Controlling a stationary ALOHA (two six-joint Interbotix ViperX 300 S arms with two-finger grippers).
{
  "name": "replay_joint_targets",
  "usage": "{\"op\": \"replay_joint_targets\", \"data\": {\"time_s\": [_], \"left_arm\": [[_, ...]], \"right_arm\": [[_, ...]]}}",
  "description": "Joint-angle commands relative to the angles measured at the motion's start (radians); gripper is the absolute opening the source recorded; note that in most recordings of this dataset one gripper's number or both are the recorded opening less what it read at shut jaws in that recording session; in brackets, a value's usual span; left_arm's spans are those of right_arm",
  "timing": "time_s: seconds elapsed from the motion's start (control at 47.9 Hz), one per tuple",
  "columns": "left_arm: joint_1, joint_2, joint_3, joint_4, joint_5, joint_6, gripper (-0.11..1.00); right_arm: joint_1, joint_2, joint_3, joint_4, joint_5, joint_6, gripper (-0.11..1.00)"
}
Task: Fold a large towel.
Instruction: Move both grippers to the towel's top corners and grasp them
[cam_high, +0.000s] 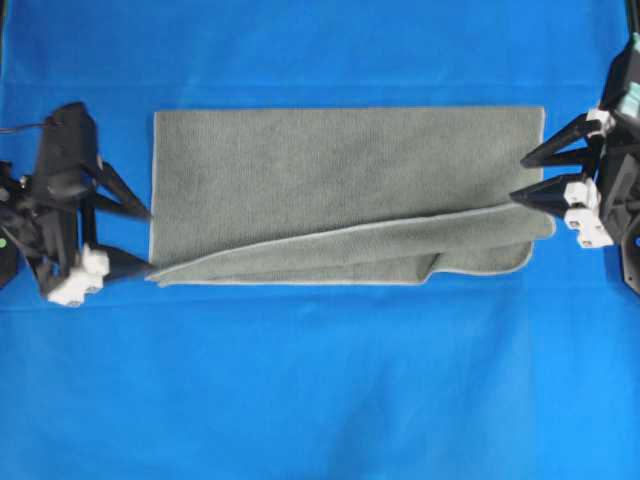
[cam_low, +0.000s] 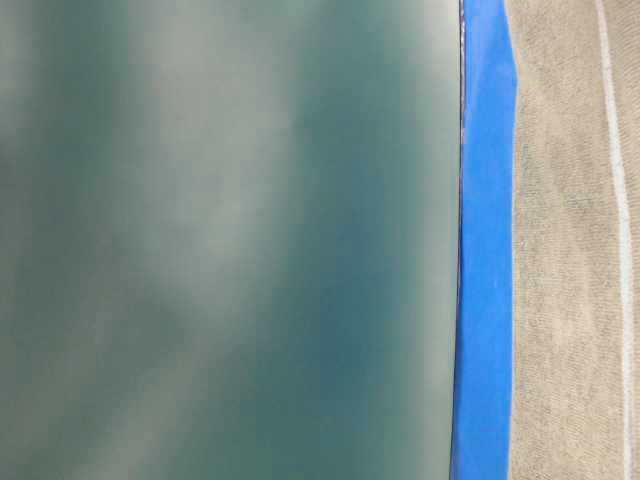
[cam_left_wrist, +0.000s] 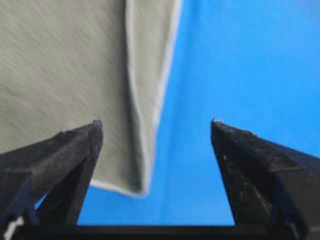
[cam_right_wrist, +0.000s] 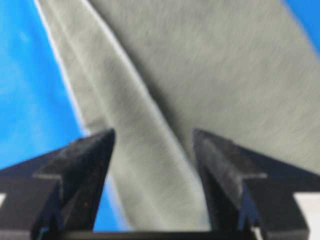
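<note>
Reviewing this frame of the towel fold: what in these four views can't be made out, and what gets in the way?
- Table-level view: a blurred grey-green surface fills most of the frame; only a strip of blue sheet and towel shows.
- Overhead: right arm cut off by the frame edge.
- Overhead: the towel's lower layer is hidden under the folded-over layer.
- Both wrist views: towel blurred; weave unreadable.
</note>
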Motion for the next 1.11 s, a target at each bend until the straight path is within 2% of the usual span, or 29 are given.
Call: {"op": "replay_joint_targets", "data": {"time_s": [0.0, 0.104, 0.23, 0.439, 0.731, 0.982, 1.086], "left_arm": [[0.095, -0.018, -0.011, 0.005, -0.031, 0.054, 0.80], [0.222, 0.005, -0.009, 0.003, -0.052, 0.130, 0.80], [0.328, 0.086, -0.014, 0.005, -0.077, 0.222, 0.80], [0.393, 0.270, -0.035, 0.003, -0.149, 0.367, 0.80], [0.500, 0.491, -0.029, 0.003, -0.307, 0.431, 0.80], [0.568, 0.586, -0.034, 0.002, -0.356, 0.485, 0.79], [0.568, 0.594, -0.035, 0.002, -0.345, 0.494, 0.75]], "right_arm": [[-0.064, 0.017, -0.021, -0.052, -0.003, 0.006, 0.64], [-0.152, 0.077, -0.021, -0.084, -0.003, 0.006, 0.64], [-0.225, 0.199, -0.026, -0.121, -0.011, 0.005, 0.64], [-0.284, 0.397, -0.049, -0.183, -0.086, 0.005, 0.64], [-0.367, 0.557, -0.066, -0.268, -0.160, 0.005, 0.63], [-0.376, 0.594, -0.054, -0.278, -0.161, 0.003, 0.63], [-0.376, 0.595, -0.043, -0.278, -0.161, -0.002, 0.62]]}}
